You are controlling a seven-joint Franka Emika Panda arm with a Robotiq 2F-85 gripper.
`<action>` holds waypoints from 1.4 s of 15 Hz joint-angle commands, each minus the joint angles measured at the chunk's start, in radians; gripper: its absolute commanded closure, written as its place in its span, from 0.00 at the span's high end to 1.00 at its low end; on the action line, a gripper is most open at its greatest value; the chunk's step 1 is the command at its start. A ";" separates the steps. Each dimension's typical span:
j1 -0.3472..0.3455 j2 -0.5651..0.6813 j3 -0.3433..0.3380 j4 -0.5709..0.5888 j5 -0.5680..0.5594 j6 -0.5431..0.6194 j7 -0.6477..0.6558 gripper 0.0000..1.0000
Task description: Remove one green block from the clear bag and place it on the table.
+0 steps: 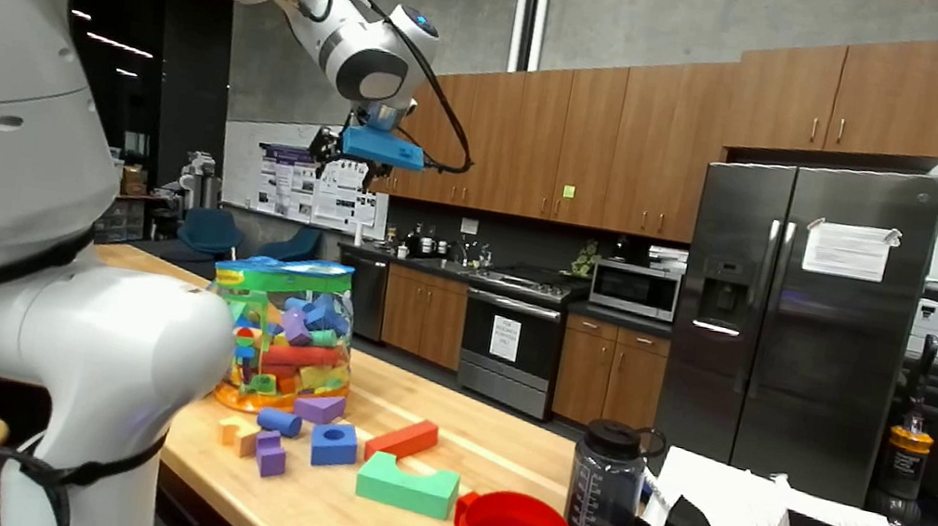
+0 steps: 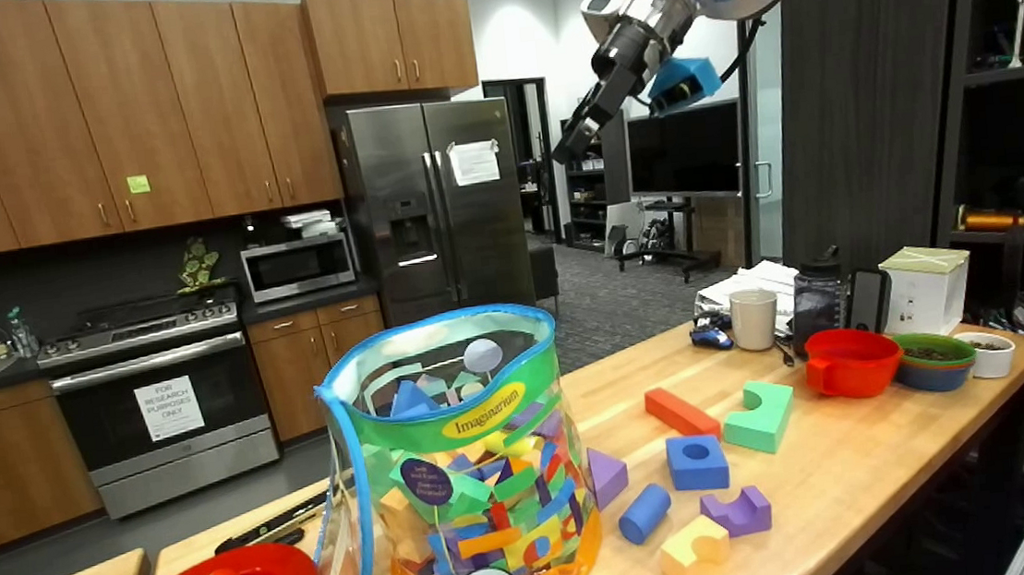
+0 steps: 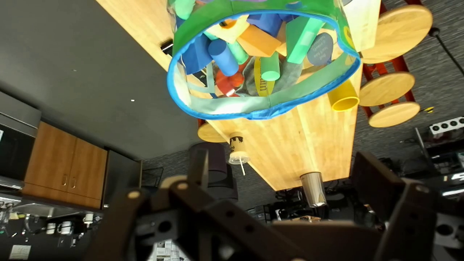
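Plainly, the empty end effector (image 3: 282,156) is spread. Below it, the clear plastic bag (image 2: 484,414) is opened, presumably for extracting green toy blocks (image 3: 270,69).

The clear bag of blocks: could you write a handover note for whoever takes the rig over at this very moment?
Gripper: open and empty, raised higher than the clear bag.
Bag: stands on the table, top open; a green cylinder and a flat-sided green block show in its mouth in the wrist view.
Done: nothing certain. A green arch block lies on the table, but whether it came from the bag cannot be told.
Left: if that one does not count, lower into the mouth, grip one green block and set it on the table.
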 commanded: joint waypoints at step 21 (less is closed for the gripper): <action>-0.144 0.273 0.034 0.414 0.092 -0.339 -0.446 1.00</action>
